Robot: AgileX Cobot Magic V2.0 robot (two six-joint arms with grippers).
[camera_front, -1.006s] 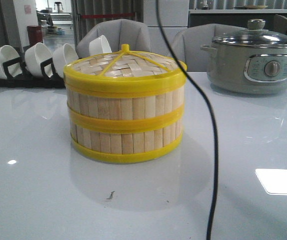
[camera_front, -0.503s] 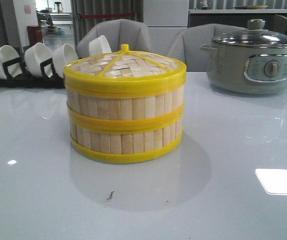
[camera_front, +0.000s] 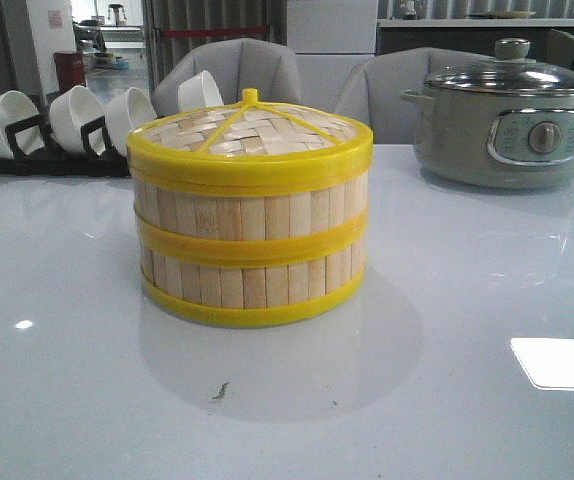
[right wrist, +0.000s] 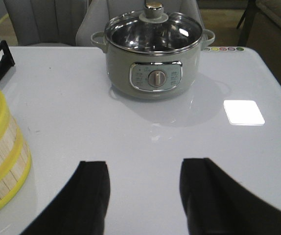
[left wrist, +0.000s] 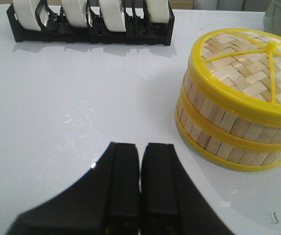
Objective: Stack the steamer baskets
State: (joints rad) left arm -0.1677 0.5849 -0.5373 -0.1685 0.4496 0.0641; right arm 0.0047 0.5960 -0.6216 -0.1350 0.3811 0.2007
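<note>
The counter point(camera_front: 487, 300) is glossy white, with a grey pot point(camera_front: 507, 115) at its far right, a rack of white bowls point(camera_front: 67, 125) at far left and grey chairs behind. The cable that hung across my front view a second ago is gone, but my right arm is still moving and the job isn't done. The baskets point(camera_front: 250, 245) sit stacked mid-counter under their lid point(camera_front: 250, 130); my left pincer point(left wrist: 139, 186) is closed and empty, my right pincer point(right wrist: 143, 191) wide and empty.

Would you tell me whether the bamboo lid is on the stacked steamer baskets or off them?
On: the woven lid caps the steamer baskets.
</note>
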